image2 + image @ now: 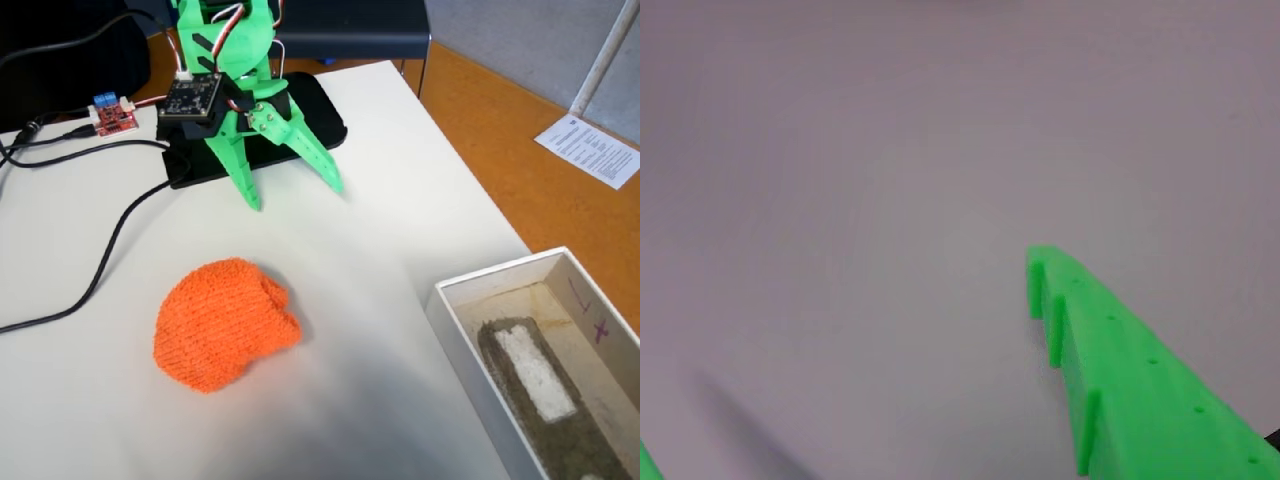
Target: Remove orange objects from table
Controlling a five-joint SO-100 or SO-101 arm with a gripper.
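Observation:
An orange knitted object (222,322) lies on the white table (400,190), left of the middle in the fixed view. My green gripper (293,196) hangs above the table behind it, near the arm's black base, with its two fingers spread wide and nothing between them. It is well apart from the orange object. In the wrist view one green finger (1140,380) shows at the lower right over bare table. The orange object is out of that view.
A white open box (470,330) with a grey and white pad inside stands at the table's right front edge. Black cables (100,260) run across the left side. A red circuit board (112,115) and the black base plate (320,110) sit at the back.

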